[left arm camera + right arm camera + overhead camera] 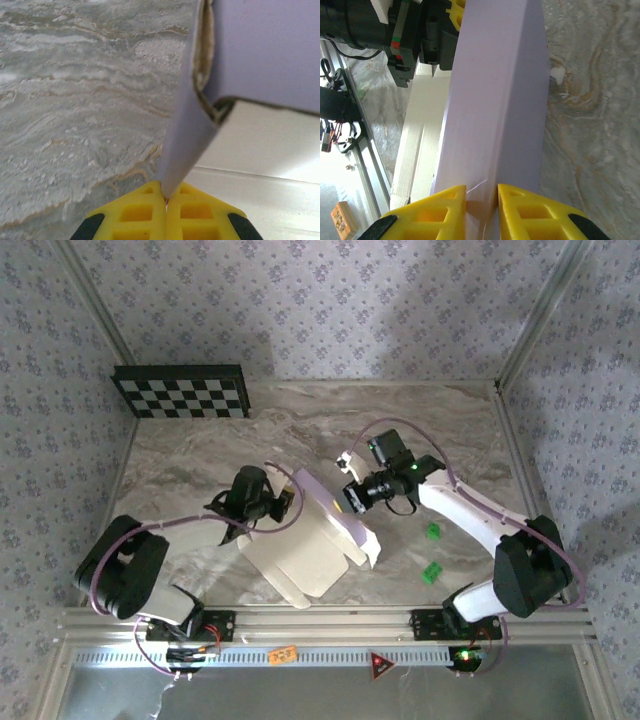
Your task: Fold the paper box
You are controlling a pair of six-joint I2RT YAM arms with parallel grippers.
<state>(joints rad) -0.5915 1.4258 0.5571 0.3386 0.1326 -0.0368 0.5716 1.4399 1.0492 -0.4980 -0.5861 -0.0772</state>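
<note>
Clenched on the paper box (pixel 300 552) walls: left pincer (pixel 166 199)

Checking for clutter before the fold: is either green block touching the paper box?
No: the farther green block and the nearer green block both lie right of the paper box, bare tabletop between.

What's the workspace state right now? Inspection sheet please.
Surface: marbled table, no spills seen.
Job's things: paper box, partly folded, one lavender wall raised between the arms.
Clutter: two green blocks right of the box; checkerboard panel at the far left.
Grippers: left gripper shut on a thin flap of the box; right gripper closing on the raised wall's edge.
Cables: purple cables loop along both arms.
Surroundings: patterned walls; metal rail at the near edge.
</note>
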